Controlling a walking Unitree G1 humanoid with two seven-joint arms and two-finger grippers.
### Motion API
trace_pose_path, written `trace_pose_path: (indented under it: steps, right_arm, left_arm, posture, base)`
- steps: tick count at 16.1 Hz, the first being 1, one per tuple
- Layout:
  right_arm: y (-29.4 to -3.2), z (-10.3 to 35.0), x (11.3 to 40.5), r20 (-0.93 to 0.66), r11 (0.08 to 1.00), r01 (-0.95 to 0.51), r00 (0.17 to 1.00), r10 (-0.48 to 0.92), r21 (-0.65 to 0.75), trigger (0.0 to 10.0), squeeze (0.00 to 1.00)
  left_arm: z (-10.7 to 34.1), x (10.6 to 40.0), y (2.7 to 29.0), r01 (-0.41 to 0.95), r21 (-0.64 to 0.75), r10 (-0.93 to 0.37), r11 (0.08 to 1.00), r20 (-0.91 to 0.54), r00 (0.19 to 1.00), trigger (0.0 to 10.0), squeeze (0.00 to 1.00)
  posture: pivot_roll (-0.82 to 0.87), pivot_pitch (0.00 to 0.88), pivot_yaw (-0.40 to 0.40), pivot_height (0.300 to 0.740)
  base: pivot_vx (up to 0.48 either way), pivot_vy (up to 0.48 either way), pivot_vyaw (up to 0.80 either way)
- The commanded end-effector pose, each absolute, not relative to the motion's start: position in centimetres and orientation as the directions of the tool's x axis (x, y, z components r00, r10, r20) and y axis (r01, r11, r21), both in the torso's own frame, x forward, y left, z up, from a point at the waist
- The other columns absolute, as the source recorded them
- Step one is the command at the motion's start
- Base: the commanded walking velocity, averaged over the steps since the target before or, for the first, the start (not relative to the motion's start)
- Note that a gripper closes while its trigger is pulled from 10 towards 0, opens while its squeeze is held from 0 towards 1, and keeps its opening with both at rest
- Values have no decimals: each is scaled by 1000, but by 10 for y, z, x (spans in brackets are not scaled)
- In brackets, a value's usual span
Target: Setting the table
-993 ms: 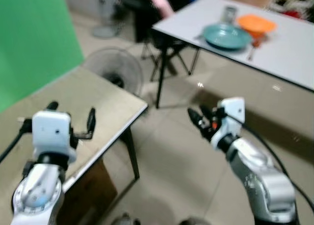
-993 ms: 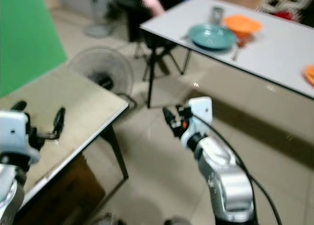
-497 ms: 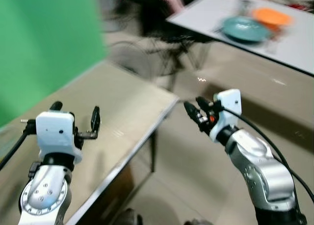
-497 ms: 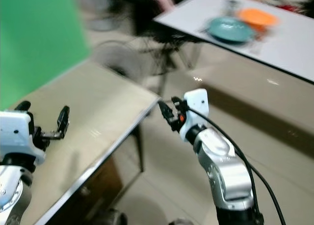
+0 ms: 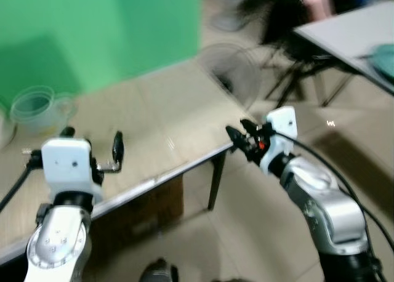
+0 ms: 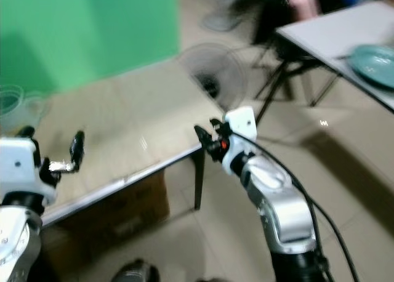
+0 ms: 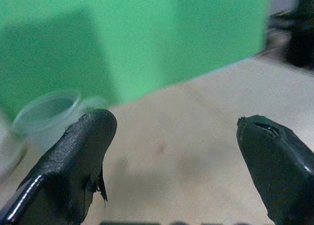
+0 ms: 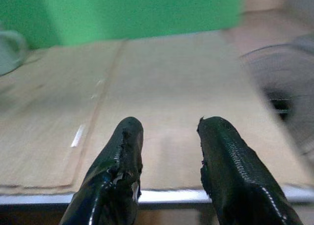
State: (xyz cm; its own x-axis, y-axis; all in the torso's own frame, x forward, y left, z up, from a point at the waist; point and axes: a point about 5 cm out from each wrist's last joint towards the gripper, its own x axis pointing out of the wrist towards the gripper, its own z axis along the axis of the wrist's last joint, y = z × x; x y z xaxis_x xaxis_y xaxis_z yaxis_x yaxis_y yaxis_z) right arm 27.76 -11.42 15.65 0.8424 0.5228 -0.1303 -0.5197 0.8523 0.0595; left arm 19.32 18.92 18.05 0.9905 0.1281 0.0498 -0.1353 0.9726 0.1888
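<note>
Table (image 5: 154, 128) is tan and bare, with a clear jug (image 5: 37, 109) at 10 o'clock. Left gripper (image 5: 92, 153) hangs wide open and right gripper (image 5: 237, 140) a little open, both empty. Since before, the view turned, so the green wall (image 5: 92, 36) now looks bigger.

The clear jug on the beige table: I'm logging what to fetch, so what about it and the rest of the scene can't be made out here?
- Clear jug: blurred in both eye views; in the left wrist view a left gripper finger covers its base. Contents unreadable.
- Teal plate: cut off by the right eye view's edge on the white table.
- Floor fan: motion-blurred.
- Right gripper: hides the beige table edge behind it.
</note>
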Motion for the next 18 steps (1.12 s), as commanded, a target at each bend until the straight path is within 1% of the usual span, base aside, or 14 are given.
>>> trace_pose_path:
  steps: [1,5,9,11,13,16,18]
  right_arm:
    - [-115,159,278,-123,849,-526,840,528,53,10000,0]
    - [-106,156,275,-141,806,-589,794,592,64,10000,0]
    - [-98,154,273,-140,782,-619,770,622,71,10000,0]
    - [-98,155,275,-133,791,-607,781,611,68,10000,0]
    - [-103,155,279,-123,828,-552,819,561,104,10000,0]
    - [-108,157,281,-112,851,-513,845,523,111,10000,0]
    - [-110,158,281,-103,859,-498,855,509,117,10000,0]
  left_arm:
    - [184,192,191,-152,190,142,970,62,988,10000,0]
    - [187,191,193,-149,193,136,970,76,988,10000,0]
    - [187,190,194,-135,201,122,970,76,990,10000,0]
    - [187,190,194,-123,204,110,971,75,991,10000,0]
    - [187,191,193,-106,206,93,973,73,993,10000,0]
    - [186,193,188,-10,201,0,979,52,999,10000,0]
    - [184,193,181,71,195,-78,978,30,996,10000,0]
  posture:
    - [75,101,1,740]
    - [79,95,-5,740]
    - [83,90,-8,740]
    - [84,86,-6,740]
    - [84,84,-6,740]
    - [83,84,-5,740]
    - [81,89,-1,740]
  base:
    - [0,0,800]
    - [0,0,800]
    - [319,0,800]
    - [341,0,800]
    - [343,0,0]
    - [339,0,0]
    - [336,0,-769]
